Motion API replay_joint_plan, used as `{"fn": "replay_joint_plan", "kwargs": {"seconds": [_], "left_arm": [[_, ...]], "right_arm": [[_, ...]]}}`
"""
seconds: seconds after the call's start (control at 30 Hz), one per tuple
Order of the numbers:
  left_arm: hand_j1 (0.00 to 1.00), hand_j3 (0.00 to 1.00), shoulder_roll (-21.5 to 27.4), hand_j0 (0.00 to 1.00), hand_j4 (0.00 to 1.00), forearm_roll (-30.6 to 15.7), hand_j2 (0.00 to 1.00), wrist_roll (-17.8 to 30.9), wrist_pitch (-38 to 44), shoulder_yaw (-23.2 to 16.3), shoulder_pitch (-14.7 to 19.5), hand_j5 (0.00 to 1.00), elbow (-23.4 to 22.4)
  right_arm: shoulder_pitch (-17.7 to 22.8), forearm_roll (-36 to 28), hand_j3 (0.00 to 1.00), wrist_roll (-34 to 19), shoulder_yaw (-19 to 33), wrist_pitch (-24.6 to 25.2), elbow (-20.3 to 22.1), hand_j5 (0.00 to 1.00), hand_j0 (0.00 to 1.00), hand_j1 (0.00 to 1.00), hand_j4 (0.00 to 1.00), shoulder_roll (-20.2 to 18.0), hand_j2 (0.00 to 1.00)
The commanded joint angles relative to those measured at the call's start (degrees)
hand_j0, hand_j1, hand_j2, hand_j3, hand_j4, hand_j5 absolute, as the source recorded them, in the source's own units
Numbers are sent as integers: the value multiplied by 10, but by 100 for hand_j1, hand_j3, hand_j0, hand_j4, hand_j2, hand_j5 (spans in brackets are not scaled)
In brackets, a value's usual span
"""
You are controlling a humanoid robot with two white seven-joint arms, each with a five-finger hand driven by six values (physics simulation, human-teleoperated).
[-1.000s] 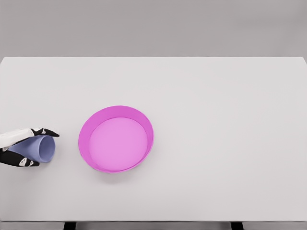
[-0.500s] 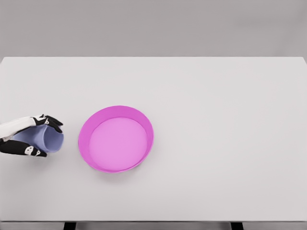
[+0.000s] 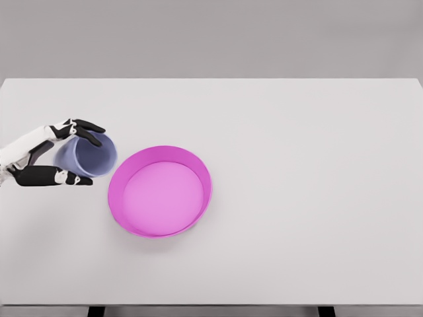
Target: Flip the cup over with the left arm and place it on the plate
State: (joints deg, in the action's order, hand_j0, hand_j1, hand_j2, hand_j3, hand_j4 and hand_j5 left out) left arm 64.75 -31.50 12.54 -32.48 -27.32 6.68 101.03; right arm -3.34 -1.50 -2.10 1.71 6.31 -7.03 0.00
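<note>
Lavender cup (image 3: 89, 156), mouth tilted toward the viewer, gripped by left hand (image 3: 49, 162) fingers (image 3: 86, 125) at frame left beside pink plate (image 3: 160, 191) on white bench (image 3: 297, 165), mid-flip.

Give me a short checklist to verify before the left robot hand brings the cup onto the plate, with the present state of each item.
1. Grasp: left robot hand has its fingers around the blue cup: ok.
2. Cup orientation: the opening faces toward the camera and the plate, not clearly upright: not ok.
3. Cup lifted off the table: cannot tell.
4. Pink plate holds nothing: ok.
5. Path: the cup sits just left of the plate rim, nothing between them: ok.
6. Right arm is out of view: cannot tell.
</note>
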Motion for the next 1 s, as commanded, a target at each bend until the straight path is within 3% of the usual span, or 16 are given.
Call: {"fn": "replay_joint_plan", "kwargs": {"seconds": [0.0,0.1,0.3,0.63,0.97], "left_arm": [[58,58,-36,58,58,-6,58,-1,0,1,0,58,0],[58,58,-84,58,58,-6,58,-1,-1,0,-1,58,0],[58,58,-117,58,58,-20,58,6,-2,-4,19,58,1],[57,57,-228,57,57,-23,57,5,-2,-28,20,57,1],[55,55,-221,55,55,-154,55,-2,3,-84,18,55,0]], "right_arm": [[0,0,100,0,0,0,0,100,100,100,100,0,100],[0,0,100,0,0,0,0,100,100,100,100,0,100],[0,0,100,0,0,0,0,100,100,100,100,0,100],[0,0,100,0,0,0,0,100,100,100,100,0,100],[0,0,100,0,0,-1,0,100,100,100,100,0,100]]}}
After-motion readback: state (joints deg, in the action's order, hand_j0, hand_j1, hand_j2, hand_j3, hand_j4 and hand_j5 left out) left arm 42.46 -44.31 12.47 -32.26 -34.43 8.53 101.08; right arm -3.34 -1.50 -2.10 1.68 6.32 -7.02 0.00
